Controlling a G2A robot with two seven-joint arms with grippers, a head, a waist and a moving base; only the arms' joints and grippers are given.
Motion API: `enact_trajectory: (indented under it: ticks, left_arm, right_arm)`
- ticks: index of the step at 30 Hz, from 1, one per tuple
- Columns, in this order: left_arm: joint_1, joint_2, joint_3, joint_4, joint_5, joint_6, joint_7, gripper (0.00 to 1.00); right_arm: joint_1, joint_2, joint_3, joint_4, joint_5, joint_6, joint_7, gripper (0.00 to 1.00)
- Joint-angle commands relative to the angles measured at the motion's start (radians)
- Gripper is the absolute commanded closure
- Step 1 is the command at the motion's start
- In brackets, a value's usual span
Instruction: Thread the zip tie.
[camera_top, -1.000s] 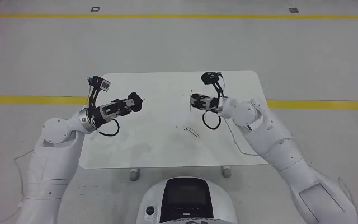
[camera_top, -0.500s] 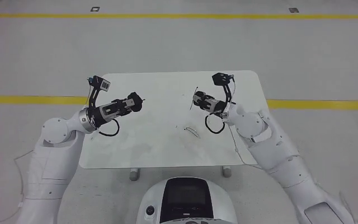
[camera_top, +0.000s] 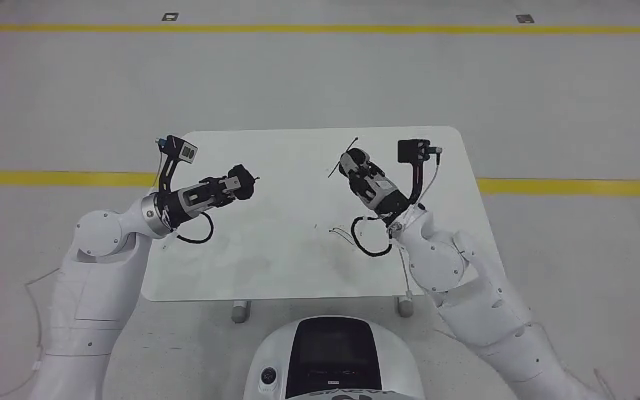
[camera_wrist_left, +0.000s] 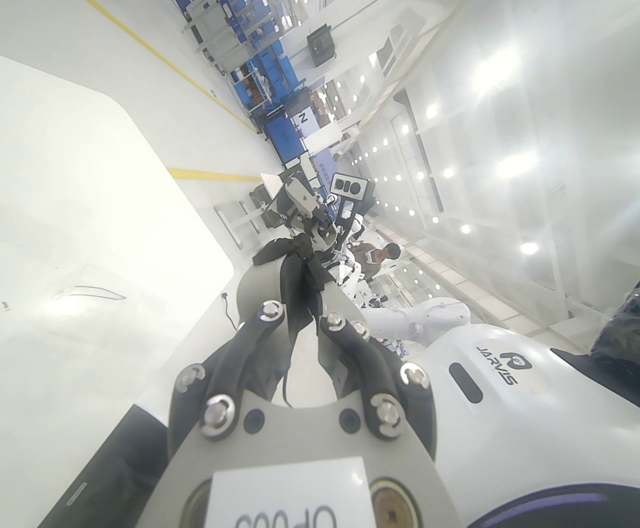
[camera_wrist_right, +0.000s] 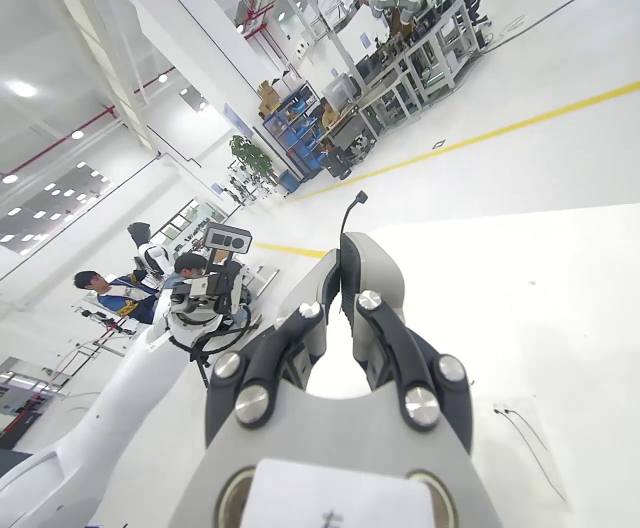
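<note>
From where I stand, the right gripper (camera_wrist_right: 341, 252) hangs above the far half of the table (camera_top: 280, 270), pinching the zip tie (camera_wrist_right: 346, 220) with its head poking free. The left gripper (camera_wrist_left: 299, 260), over the table's left side, looks pressed together, so I'd close the gap slowly and keep that head squarely facing across.

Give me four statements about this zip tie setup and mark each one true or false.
1. The right gripper is shut on a black zip tie. True.
2. The two grippers touch. False: the left gripper is well apart from the right one, across the table.
3. A loose zip tie lies on the table. True.
4. The loose zip tie lies beneath the left gripper. False: it lies near the right arm.
</note>
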Motion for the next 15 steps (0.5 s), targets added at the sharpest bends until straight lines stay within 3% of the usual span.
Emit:
enact_trajectory:
  ticks: [1,7,13,15]
  left_arm:
    - [0.0,0.0,0.0,0.0,0.0,0.0,0.0,1.0]
    - [0.001,0.0,0.001,0.0,0.001,0.003,0.007,1.0]
    - [0.031,-0.006,0.061,-0.016,0.017,0.113,0.119,1.0]
    - [0.036,-0.008,0.078,-0.022,0.007,0.129,0.135,1.0]
  right_arm:
    - [0.0,0.0,0.0,0.0,0.001,0.001,0.001,1.0]
    - [0.0,0.0,0.0,0.0,0.001,0.001,0.001,1.0]
    - [-0.004,-0.01,-0.051,-0.032,-0.111,-0.017,-0.044,1.0]
    - [0.0,-0.016,-0.073,-0.032,-0.141,-0.023,-0.058,1.0]
